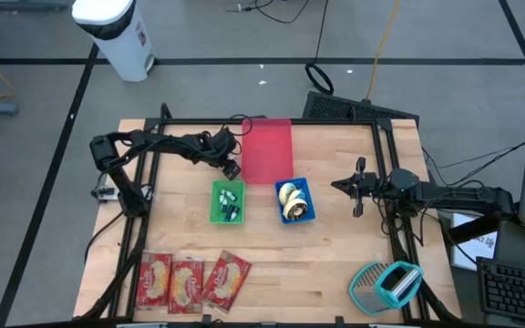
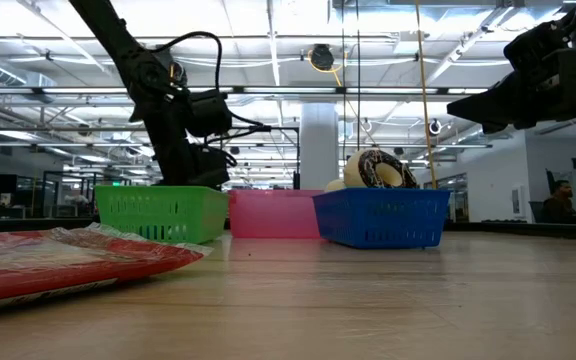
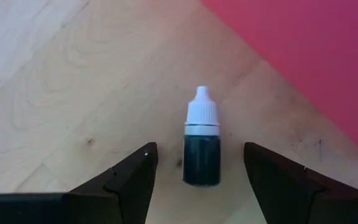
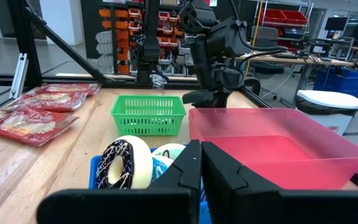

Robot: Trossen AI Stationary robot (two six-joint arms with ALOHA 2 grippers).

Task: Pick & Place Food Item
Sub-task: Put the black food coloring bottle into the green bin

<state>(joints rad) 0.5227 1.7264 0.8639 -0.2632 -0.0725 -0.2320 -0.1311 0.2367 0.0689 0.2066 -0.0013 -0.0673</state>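
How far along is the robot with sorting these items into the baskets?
Done: small bottles lie in the green basket, donuts in the blue basket. In hand: the left gripper hangs open around a small dark bottle lying on the table beside the pink bin, not yet gripped. Left: three red packets. The right gripper waits shut.

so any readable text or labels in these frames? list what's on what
Nothing reads clearly.
Red packets: white script brand, too blurred to read.
White bin: small dark label, too small to read.
Dropper bottle between the open left fingers: no label visible.
Green basket, blue basket, pink bin: no text.
Room beyond the table: green sign, unreadable.
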